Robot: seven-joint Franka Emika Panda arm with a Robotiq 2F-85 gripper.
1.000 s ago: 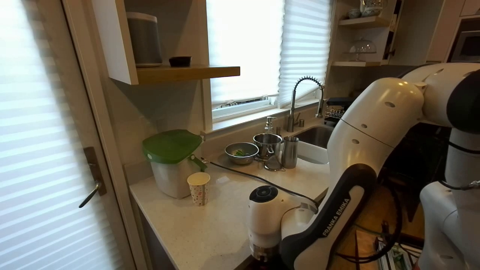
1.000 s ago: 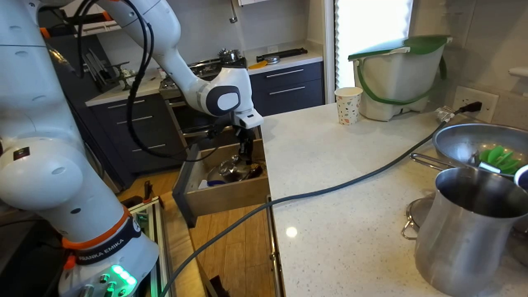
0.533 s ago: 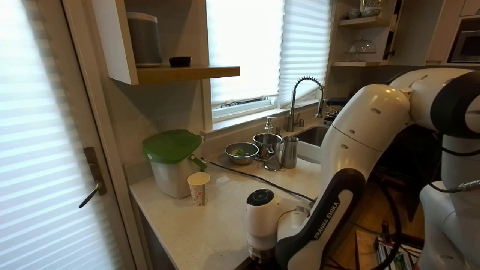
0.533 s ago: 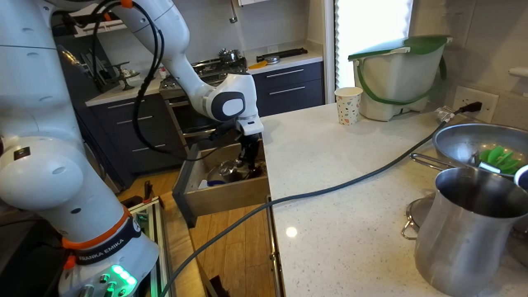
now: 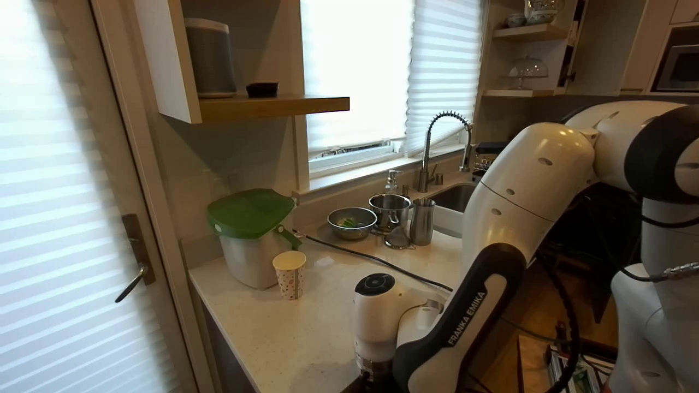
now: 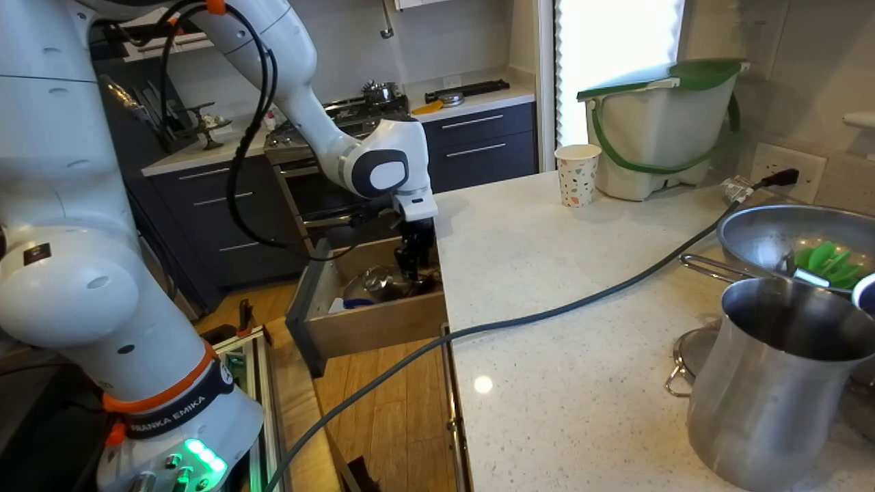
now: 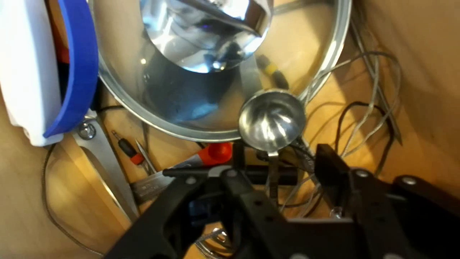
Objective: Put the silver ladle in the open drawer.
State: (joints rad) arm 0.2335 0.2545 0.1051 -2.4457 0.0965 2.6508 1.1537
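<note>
In the wrist view the silver ladle (image 7: pixel 272 120) lies with its round bowl over the rim of a glass lid and its thin handle running down between my fingers. My gripper (image 7: pixel 281 155) stands open around that handle, with a gap on either side. The right finger's pad (image 7: pixel 327 165) shows plainly; the left one is dark. In an exterior view the gripper (image 6: pixel 412 263) reaches down inside the open drawer (image 6: pixel 379 324), close to the counter's side. I cannot tell the ladle from the other shiny things there.
Inside the drawer are a glass lid (image 7: pixel 215 136), a blue-and-white item (image 7: pixel 81 64), loose wires (image 7: pixel 373 86) and small tools. A white counter (image 6: pixel 533 273) borders the drawer, with a black cable (image 6: pixel 547 314) across it. A paper cup (image 6: pixel 577 176) and a steel pitcher (image 6: pixel 772 389) stand on top.
My arm has shifted a little toward the counter, with the gripper at about the same depth in the drawer. Its fingers look spread wider than before. The drawer and the counter things have stayed put.
</note>
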